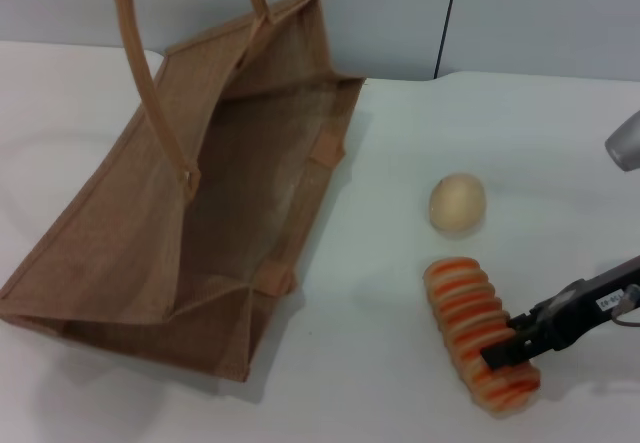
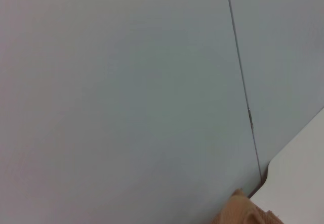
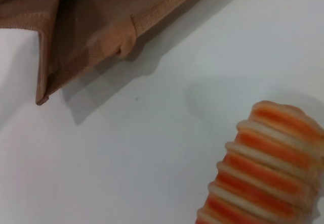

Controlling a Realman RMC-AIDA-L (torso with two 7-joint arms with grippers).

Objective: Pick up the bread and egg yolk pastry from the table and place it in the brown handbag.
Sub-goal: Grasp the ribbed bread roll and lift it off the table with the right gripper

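The white desk (image 1: 330, 363) is taken up on its left by the large brown burlap handbag (image 1: 130, 253), lying open-mouthed. The cream, orange-striped ridged bread (image 1: 470, 313) is met near its lower end by the right claw (image 1: 512, 351); a firm hold cannot be told. The small round tan egg yolk pastry (image 1: 457, 204) is seen just beyond the loaf, untouched.

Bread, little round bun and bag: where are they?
bread (image 1: 468, 315): head view, striped top near its middle.
bun (image 1: 457, 203): head view, middle of its dome.
bag (image 1: 95, 233): head view, left side wall.
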